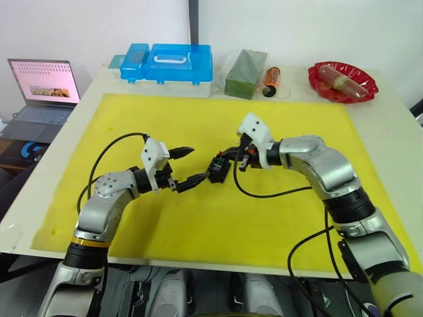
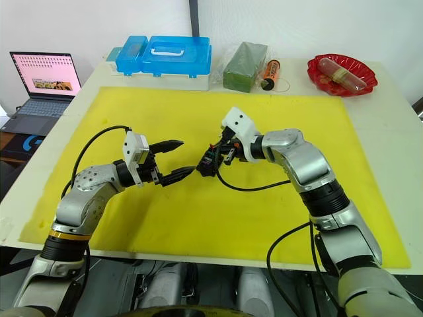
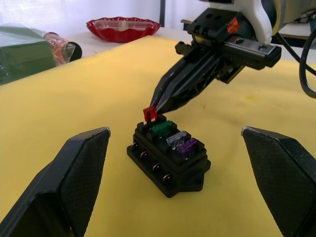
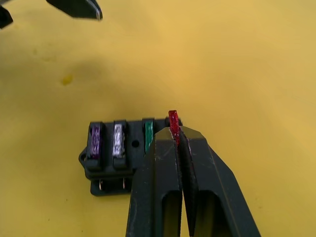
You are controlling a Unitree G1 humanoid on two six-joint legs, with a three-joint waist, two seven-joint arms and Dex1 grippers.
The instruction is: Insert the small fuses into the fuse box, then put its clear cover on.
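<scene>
A white table (image 1: 390,112) carries a yellow mat (image 1: 198,218) that covers most of it; along the table's far edge stand a blue plastic case (image 1: 168,65) with its lid shut, a dark green block (image 1: 244,74) in clear wrap, an orange-and-black cylinder (image 1: 271,80) and, toward the far right corner, a red dish (image 1: 342,82) holding a wrapped sausage-like item; a laptop (image 1: 41,92) sits off the table's left edge.

Near the middle of the mat stands the fuse box (image 3: 168,160), a small black block; three of its slots hold fuses, in a row: a green fuse (image 3: 162,129), a pale grey fuse (image 3: 177,139) and a purplish fuse (image 3: 187,147); the end slot beside the green one is where the red fuse (image 3: 149,113) stands, tilted and only partly down.

The right gripper (image 3: 157,106) reaches in from the right with its fingers pressed together on the red fuse, pinching its top right at the tips; the left gripper (image 1: 184,168) lies on the box's left with its two fingers spread wide and nothing between them, the lower fingertip (image 1: 198,179) close to the box.
</scene>
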